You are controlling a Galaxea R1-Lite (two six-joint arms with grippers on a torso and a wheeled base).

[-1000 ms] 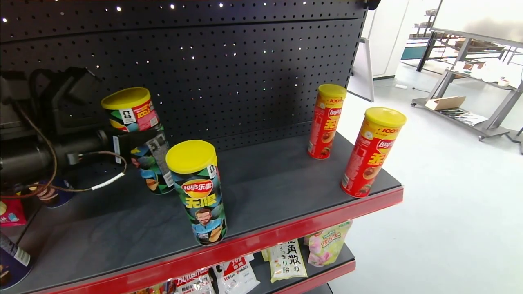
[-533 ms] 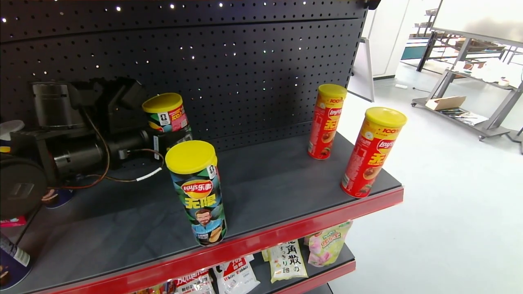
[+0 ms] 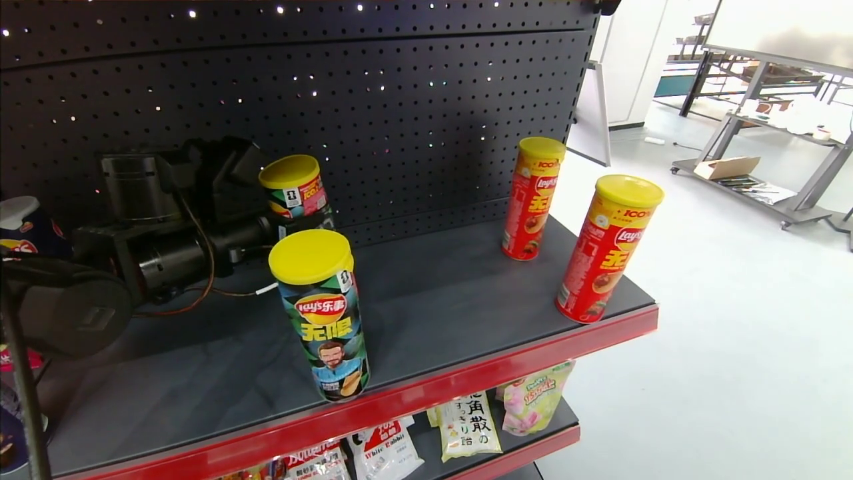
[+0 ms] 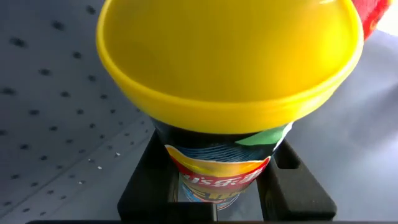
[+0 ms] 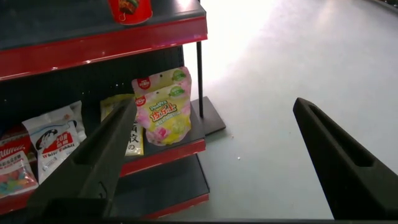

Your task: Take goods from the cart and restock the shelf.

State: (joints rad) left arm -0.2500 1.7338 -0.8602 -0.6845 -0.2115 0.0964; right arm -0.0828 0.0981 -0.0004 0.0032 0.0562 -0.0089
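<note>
My left gripper [image 3: 298, 223] is shut on a dark green chip can with a yellow lid [image 3: 293, 188], held upright near the pegboard back of the grey shelf [image 3: 440, 300]. In the left wrist view the same can [image 4: 230, 68] sits between the black fingers [image 4: 146, 186]. Its base is hidden behind a matching can [image 3: 321, 313] at the shelf's red front edge. Two red cans stand to the right, one at the back [image 3: 533, 197] and one at the front corner [image 3: 608, 248]. My right gripper [image 5: 217, 162] is open and empty, low beside the lower shelf.
The pegboard [image 3: 400, 113] closes off the back. More goods crowd the shelf's left end [image 3: 23, 230]. Snack bags [image 3: 466, 423] [image 5: 165, 115] fill the lower shelf. Bare shelf lies between the green cans and the red ones. A metal rack [image 3: 766, 173] stands far right.
My left arm has carried the held can to the right and deeper, to just behind the front green can. The other cans have stayed put.
</note>
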